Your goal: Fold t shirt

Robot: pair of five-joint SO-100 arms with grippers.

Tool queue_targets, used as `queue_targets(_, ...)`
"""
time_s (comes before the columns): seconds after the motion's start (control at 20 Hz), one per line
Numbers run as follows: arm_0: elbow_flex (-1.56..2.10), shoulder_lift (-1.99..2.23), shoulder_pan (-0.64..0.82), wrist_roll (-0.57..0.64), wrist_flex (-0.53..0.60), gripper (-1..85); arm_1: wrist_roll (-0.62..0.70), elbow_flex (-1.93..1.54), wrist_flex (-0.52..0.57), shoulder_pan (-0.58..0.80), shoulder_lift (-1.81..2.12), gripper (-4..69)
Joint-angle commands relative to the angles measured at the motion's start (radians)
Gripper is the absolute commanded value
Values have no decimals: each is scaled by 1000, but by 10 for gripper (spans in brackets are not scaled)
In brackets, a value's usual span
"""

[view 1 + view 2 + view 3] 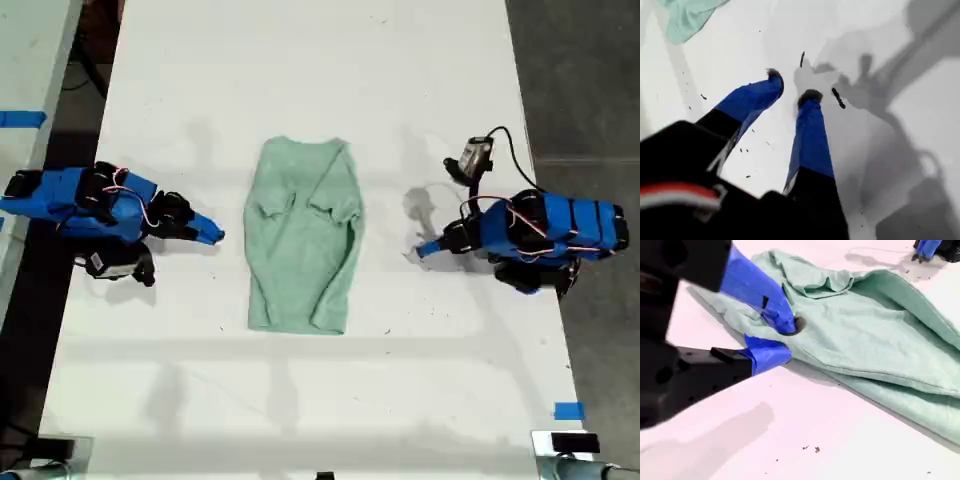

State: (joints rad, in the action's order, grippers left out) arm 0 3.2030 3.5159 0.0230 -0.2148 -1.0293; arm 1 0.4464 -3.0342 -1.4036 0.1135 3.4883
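Note:
The pale mint-green t shirt [300,240] lies flat and wrinkled in the middle of the white table [320,60], sleeves folded in. My second gripper [212,236] rests on the table at the exterior view's left, a short gap from the shirt's edge. In the second wrist view the t shirt [865,340] fills the background behind my second gripper [782,340], whose blue jaws stand slightly open on nothing. My first gripper [425,250] sits at the exterior view's right, farther from the shirt. In the first wrist view my first gripper [791,86] is open over bare table, with a corner of the t shirt [685,17] beyond.
A small camera on a black cable [475,158] stands by the first arm. Blue tape marks [568,410] sit near the table's edge at the exterior view's lower right. Dark floor borders the table on both sides. Small dark specks [837,97] dot the table.

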Motion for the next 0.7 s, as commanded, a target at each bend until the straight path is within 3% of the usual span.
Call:
queue_targets(0.0,20,11,18,81,-5,13,9,-60,23,8,11,102)
queue_targets(0.15,20,12,-2,81,-5,45,9,-60,23,8,11,103)
queue_targets(0.45,18,15,0,81,-5,-1,9,-60,23,9,11,103)
queue_targets(0.65,18,15,-3,81,-5,-1,8,-60,23,9,11,14)
